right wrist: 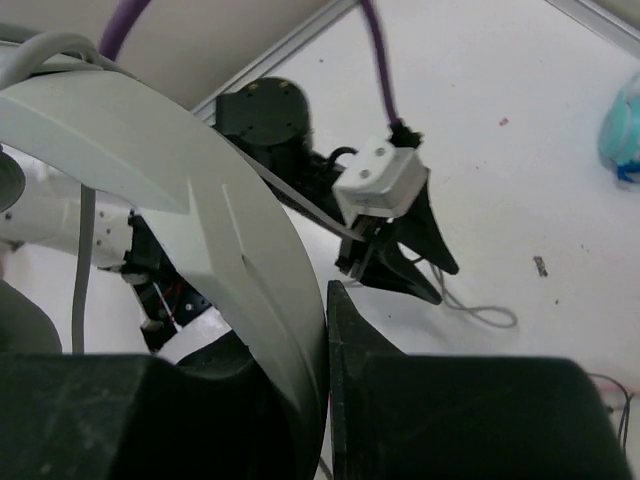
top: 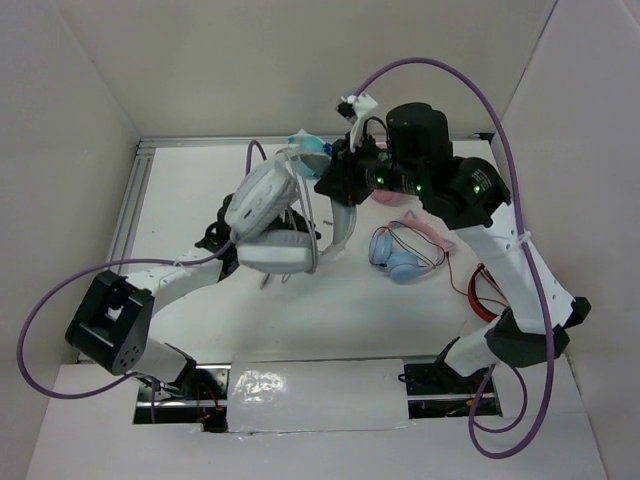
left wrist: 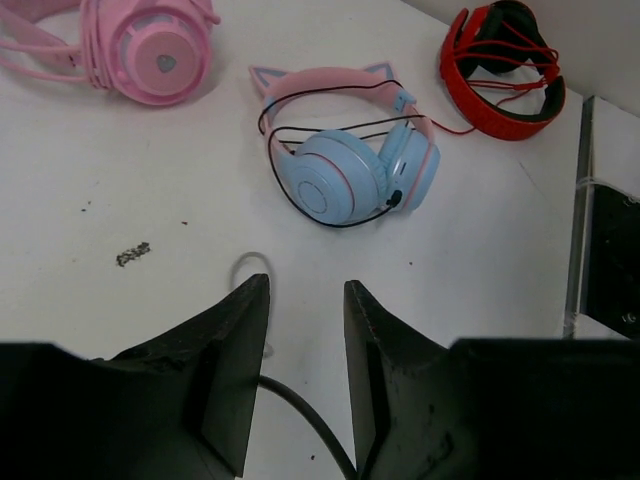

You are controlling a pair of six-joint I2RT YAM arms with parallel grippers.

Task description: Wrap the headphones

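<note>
The large light-grey and white headphones (top: 268, 205) hang above the table at centre left. My right gripper (top: 321, 184) is shut on their wide headband (right wrist: 200, 200), which fills the gap between its jaws (right wrist: 325, 330). My left gripper (top: 226, 240) sits low behind the ear cups, partly hidden. In the left wrist view it (left wrist: 307, 290) is open, with bare table showing between the jaws. A dark cable (left wrist: 305, 415) crosses near their base. A loop of thin grey cable (left wrist: 250, 262) hangs above the table by the fingertips and also shows in the right wrist view (right wrist: 480, 312).
Blue-cupped headphones with a pink band (top: 395, 255) lie at centre right. All-pink headphones (left wrist: 150, 50) lie beyond them and red headphones (top: 485, 290) at the right edge. A teal object (top: 312, 147) sits at the back. White walls enclose the table.
</note>
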